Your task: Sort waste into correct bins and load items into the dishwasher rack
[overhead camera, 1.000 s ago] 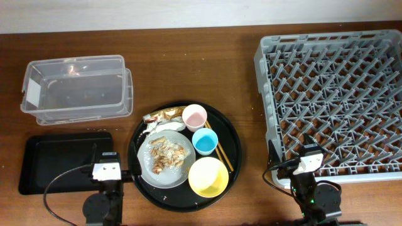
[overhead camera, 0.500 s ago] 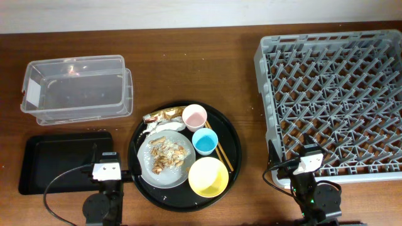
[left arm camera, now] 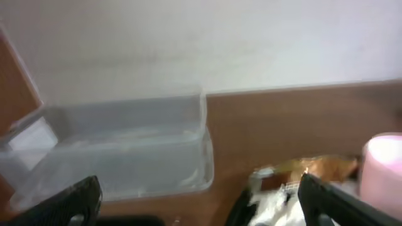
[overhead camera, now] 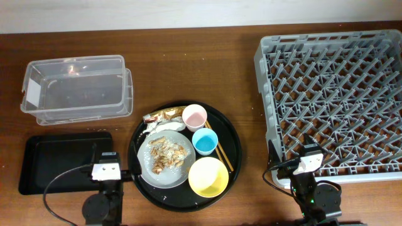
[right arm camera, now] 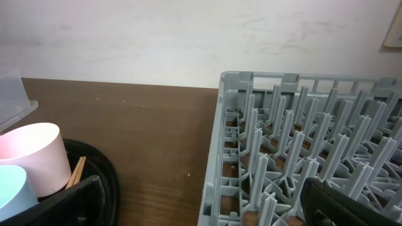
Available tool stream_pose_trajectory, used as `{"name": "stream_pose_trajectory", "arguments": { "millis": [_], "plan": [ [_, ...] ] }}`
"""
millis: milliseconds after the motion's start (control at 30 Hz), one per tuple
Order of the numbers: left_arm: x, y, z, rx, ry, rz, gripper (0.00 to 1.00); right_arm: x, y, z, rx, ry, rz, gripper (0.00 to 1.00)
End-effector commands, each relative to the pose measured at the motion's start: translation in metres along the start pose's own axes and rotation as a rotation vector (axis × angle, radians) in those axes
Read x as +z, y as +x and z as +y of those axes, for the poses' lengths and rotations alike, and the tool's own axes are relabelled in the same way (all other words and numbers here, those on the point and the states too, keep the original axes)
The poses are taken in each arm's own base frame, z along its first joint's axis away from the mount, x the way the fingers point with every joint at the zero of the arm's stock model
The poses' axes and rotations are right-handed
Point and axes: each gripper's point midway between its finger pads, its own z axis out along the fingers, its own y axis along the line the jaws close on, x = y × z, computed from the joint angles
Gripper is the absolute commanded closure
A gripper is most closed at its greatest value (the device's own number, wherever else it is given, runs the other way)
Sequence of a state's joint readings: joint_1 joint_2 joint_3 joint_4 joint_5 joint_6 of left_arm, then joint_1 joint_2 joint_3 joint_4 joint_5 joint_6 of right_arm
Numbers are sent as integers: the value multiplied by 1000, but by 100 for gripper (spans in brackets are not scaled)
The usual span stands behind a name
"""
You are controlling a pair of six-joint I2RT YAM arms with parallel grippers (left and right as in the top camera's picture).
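Sorting had not begun: the left gripper [left arm camera: 200, 204] and right gripper [right arm camera: 207, 204] sat with fingers spread wide, holding nothing. The tissue [overhead camera: 151, 128], wrapper [overhead camera: 161, 115], scrap-covered plate [overhead camera: 171, 178], pink cup [overhead camera: 195, 117], blue cup [overhead camera: 205, 142] and yellow bowl [overhead camera: 208, 176] lay on the round black tray [overhead camera: 232, 147]; a reach for the waste seemed due first. The overhead view showed the shallow black bin [overhead camera: 63, 160] and most of the dishwasher rack [overhead camera: 333, 81].
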State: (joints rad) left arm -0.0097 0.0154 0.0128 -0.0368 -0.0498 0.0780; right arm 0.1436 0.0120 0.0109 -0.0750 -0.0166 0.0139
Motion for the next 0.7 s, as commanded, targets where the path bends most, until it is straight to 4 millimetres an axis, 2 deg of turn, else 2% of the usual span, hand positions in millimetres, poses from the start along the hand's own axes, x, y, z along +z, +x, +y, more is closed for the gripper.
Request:
{"name": "stream_pose_trajectory", "arguments": {
  "millis": [0,33,67,100,200,333,433,567,667],
  "plan": [
    [-10,-10,-57,-152,344,-29,1,0,2,-3,-6,17,4,2],
    [-31,-14,-97,-208,613,-12,1,0,2,-3,-6,17,4,2],
    [-44,-17,-113,-213,733,-13,1,0,2,-3,-6,16,4,2],
    [-56,-20,-125,-211,831,-17,1,0,2,-3,-6,17,4,2],
    [-78,-28,-141,-179,993,-52,1,0,2,-3,-6,17,4,2],
    [-81,-56,-137,-222,988,-142,1,0,2,-3,-6,17,4,2],
    [-70,-73,-124,-309,888,-163,1,0,2,-3,-6,16,4,2],
    [-58,-76,-111,-356,774,-94,1,0,2,-3,-6,17,4,2],
    [-53,-77,-106,-309,723,-27,1,0,2,-3,-6,17,4,2]
  ]
}}
